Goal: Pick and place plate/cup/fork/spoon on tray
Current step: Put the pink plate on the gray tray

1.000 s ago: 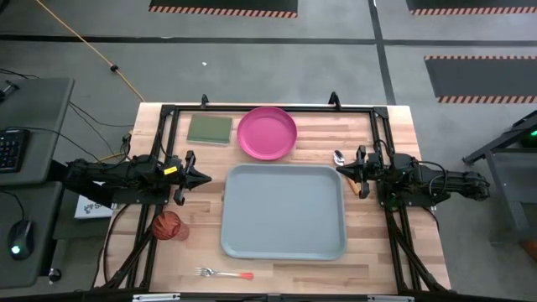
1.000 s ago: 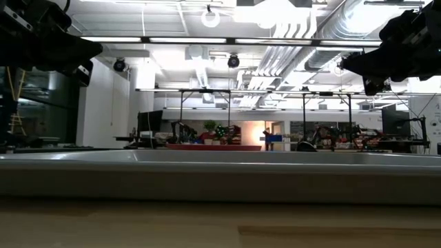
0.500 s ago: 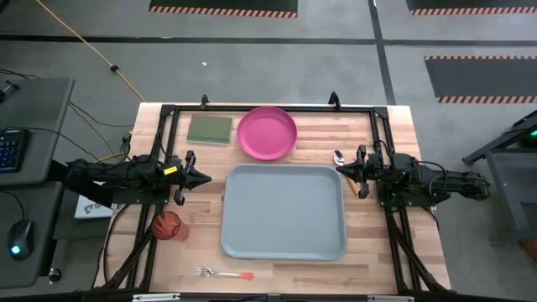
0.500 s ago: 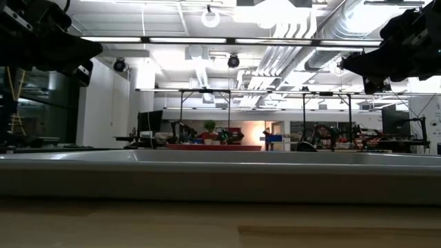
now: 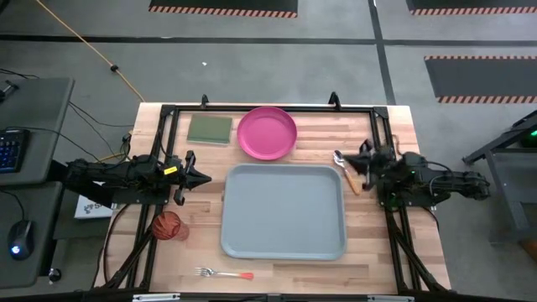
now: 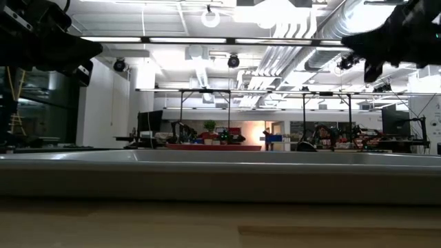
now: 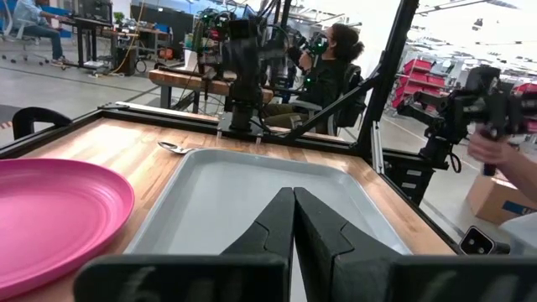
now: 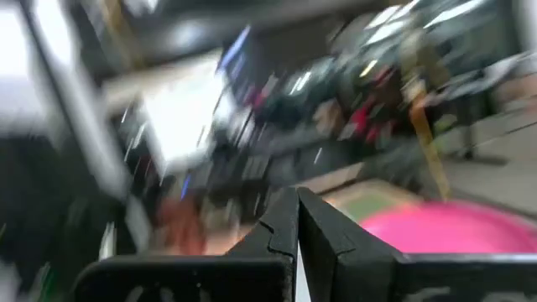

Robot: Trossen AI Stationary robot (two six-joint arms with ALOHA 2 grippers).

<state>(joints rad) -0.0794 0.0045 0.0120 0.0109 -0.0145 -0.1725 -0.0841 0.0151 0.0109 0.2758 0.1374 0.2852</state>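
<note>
So my right gripper [image 5: 362, 151] has swung toward the far side of the table since half a second ago, uncovering the spoon [image 5: 344, 169], which lies on the wood just off the tray's [image 5: 285, 210] right edge. Right fingers are pressed together, holding nothing. My left gripper [image 5: 201, 175] hasn't budged, parked just off the tray's left edge, fingers also shut and empty.

Nothing's on the tray yet. The plate [image 5: 267, 132] sits behind its far edge, the cup [image 5: 169, 225] is out by the near-left corner, and the fork [image 5: 222, 273] lies in front of the near edge.

Main worry: the spoon is thin, flat on the boards and close to the tray rim. With shut fingers I'd just shove it around, and a sloppy descent could knock it against the rim or skid it under my wrist.

The table is pale butcher-block wood inside a black frame, with a green pad [image 5: 209, 128] beside the plate. Beyond it is a bright workshop: benches, ducts overhead, and a person [image 7: 334, 52] seated past the far end.
</note>
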